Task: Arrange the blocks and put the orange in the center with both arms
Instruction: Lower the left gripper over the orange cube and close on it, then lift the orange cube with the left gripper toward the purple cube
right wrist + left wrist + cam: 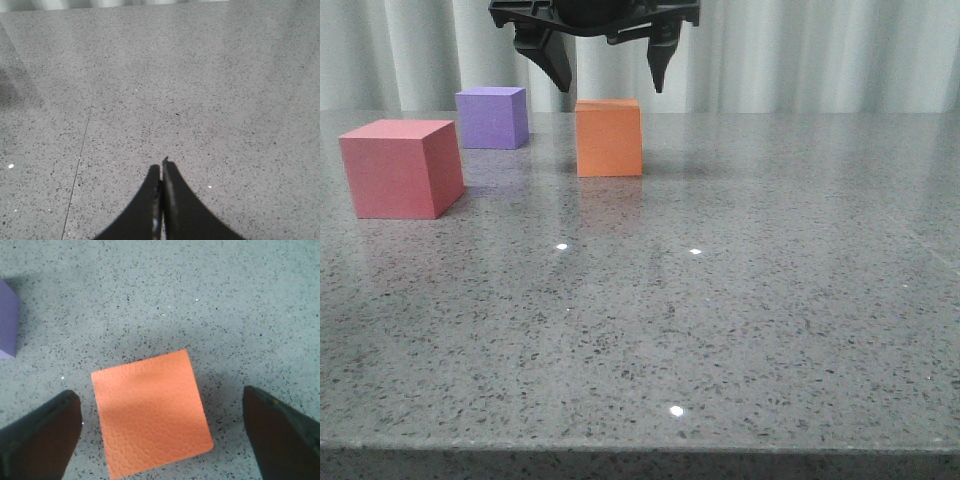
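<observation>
Orange cube: sits flat on the grey speckled table, toward the far side, square to the front camera, nothing touching it.
Left gripper: hangs directly above the orange cube, fingers spread wide apart, tips clear of its top face (the wrist camera shows the cube lying between the two dark fingers, turned a little off their line).
Grip spot: the two opposite side faces look the best bet, taken low enough that the fingers reach past the top edge; the slight twist suggests squaring up the wrist first.
Handling: looks light and rigid, with a matte, faintly grained skin, so likely little slip; sharp edges mean a corner pinch could spin it.
Purple cube: behind and to the left of the orange one, apart from it.
Red-pink cube: nearer the camera, far left, well apart from the orange.
Right gripper: fingers pressed together, holding nothing, over bare table (no cube in its view).
Progress: orange is not between the other two yet, by the look of it.
</observation>
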Motion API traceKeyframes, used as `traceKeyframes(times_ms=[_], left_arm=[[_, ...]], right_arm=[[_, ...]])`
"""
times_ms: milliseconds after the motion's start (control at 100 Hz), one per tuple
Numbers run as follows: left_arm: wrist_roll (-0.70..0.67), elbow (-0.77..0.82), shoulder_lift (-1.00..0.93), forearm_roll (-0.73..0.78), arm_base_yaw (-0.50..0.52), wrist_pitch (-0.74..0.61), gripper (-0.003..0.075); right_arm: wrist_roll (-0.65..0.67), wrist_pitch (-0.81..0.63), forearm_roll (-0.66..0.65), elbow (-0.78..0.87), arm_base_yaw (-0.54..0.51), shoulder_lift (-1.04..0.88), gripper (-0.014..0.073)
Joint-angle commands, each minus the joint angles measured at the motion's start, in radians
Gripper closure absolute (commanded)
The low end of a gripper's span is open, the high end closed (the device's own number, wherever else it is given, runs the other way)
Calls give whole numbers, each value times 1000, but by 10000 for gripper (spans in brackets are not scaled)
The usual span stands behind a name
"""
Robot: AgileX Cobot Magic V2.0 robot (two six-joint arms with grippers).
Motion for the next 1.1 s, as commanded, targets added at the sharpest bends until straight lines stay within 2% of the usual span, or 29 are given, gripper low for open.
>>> traceKeyframes(times_ms=[0, 460, 530, 650, 770, 930, 1090], left_arm=[[-30, -32, -44, 32, -7, -38, 114], [-33, -32, 16, 31, -7, -4, 119], [-33, -32, 16, 31, -7, -4, 156], [-33, -32, 16, 31, -7, -3, 274], [-33, -32, 16, 31, -7, -3, 353], [-28, -32, -4, 31, -7, 9, 363], [62, -32, -60, 29, -7, 36, 363]], right_arm=[[-7, -75, -26, -26, -4, -2, 662], [-7, -75, -26, -26, -4, -2, 662], [-7, -75, -26, -26, -4, -2, 662], [-7, -75, -26, -26, -4, -2, 662], [-7, -75, -26, -26, -4, -2, 662], [-7, -75, -26, -26, -4, -2, 662], [-7, -75, -26, -26, -4, -2, 662]])
